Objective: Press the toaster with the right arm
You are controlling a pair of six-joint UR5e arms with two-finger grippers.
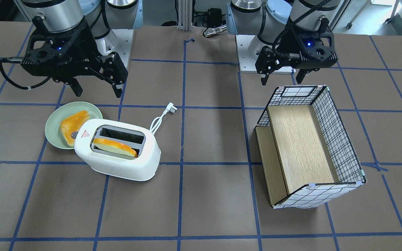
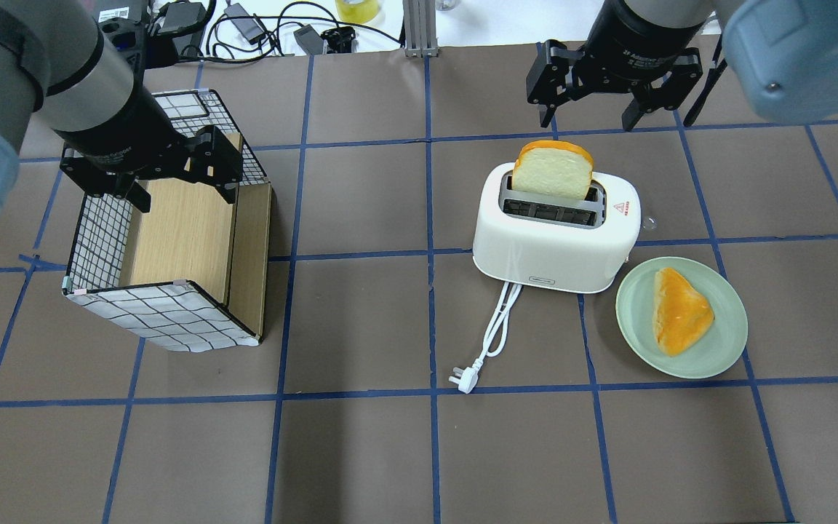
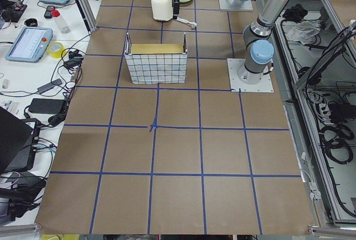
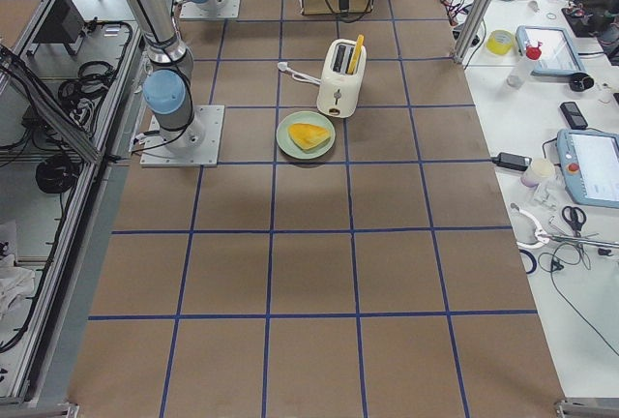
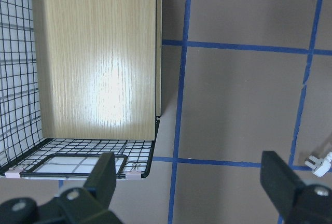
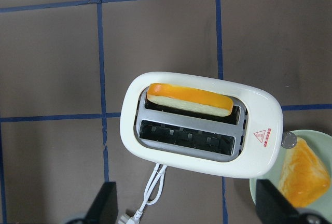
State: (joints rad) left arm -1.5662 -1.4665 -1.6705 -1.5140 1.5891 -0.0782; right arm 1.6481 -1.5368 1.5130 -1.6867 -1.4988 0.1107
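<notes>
Toaster (image 1: 117,167) sits under right hand (image 1: 97,91), hovering high, fingers apart.

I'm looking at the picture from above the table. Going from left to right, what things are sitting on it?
Black wire-grid basket with a wooden insert → glossy white two-slot toaster → pale green round plate holding an orange-yellow bread piece.

We see the toaster (image 6: 193,124) from above, w/ one bread slice (image 6: 189,99) upright in the upper slot; other slot empty. Grey knob (image 6: 289,141) at its right end, next to green plate (image 6: 320,142) w/ 2nd slice (image 6: 303,175). White cord (image 6: 153,190) runs off at the bottom. Right gripper (image 6: 189,203) fingers spread wide, clear of toaster.
</notes>
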